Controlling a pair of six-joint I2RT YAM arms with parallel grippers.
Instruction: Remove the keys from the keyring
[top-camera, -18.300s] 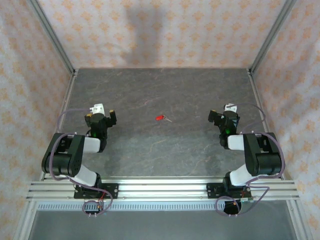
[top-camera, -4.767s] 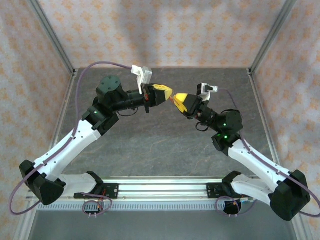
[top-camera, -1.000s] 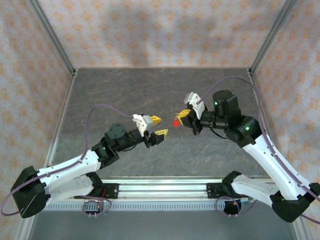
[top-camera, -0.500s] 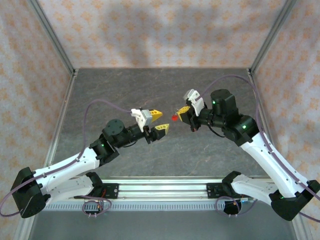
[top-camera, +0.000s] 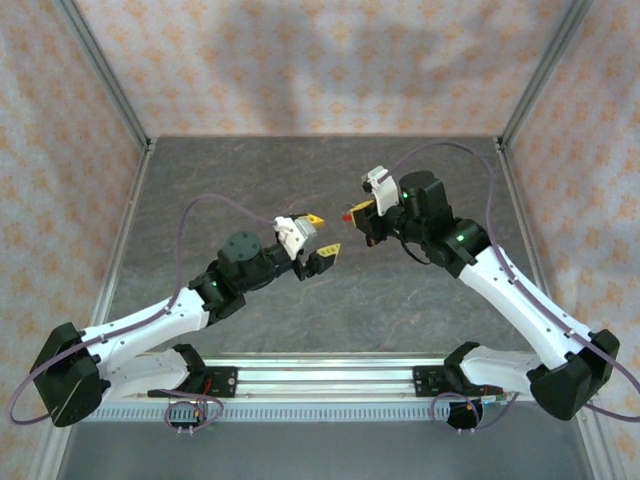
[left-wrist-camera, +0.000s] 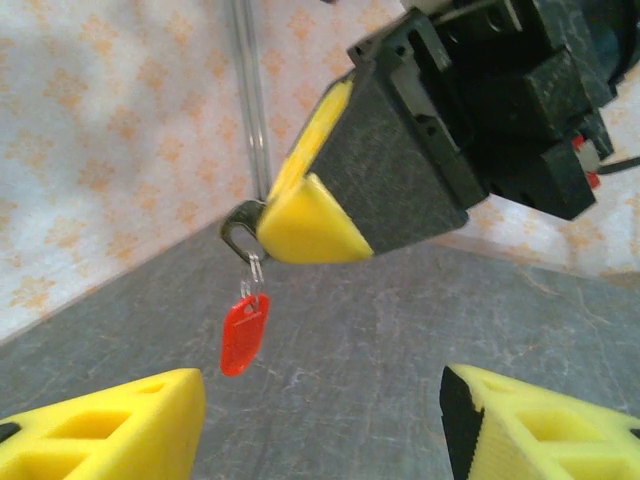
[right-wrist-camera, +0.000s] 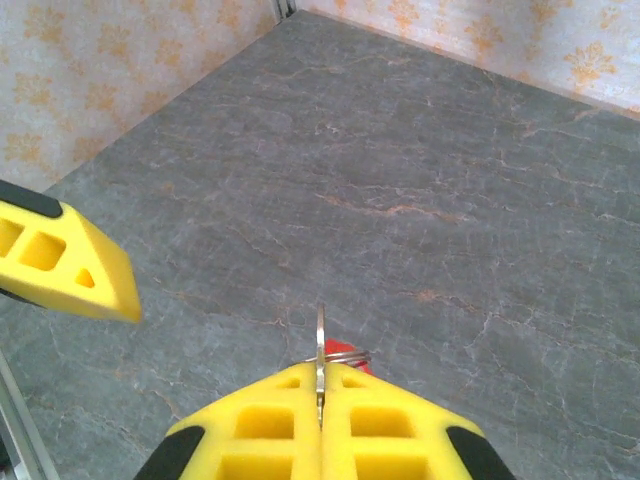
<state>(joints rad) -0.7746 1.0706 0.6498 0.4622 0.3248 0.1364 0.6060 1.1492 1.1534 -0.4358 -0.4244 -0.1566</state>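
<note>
From above, the right gripper (top-camera: 358, 213) is clenched on the bunch in mid-air over the grey stone-patterned table (top-camera: 250, 180), and the small red plastic key tag (top-camera: 347, 215) pokes out at its tips. The left gripper (top-camera: 320, 235), spread wide and holding nothing, sits close by with the tag at about 2 o'clock from it, so the left arm looks the free one to reach in. In the left wrist view, the right pads pinch what seems a small silver metal key (left-wrist-camera: 240, 228). A thin wire keyring (left-wrist-camera: 255, 272) hangs at its 6 o'clock and the tag dangles below, long axis roughly 12 to 6, toward 11 o'clock of the left's open gap. In the right wrist view the key stands edge-on, pointing to 12 o'clock from the closed pads, the ring just at its 3 o'clock, and one yellow finger (right-wrist-camera: 70, 265) of the left gripper sits off at 9 o'clock.
</note>
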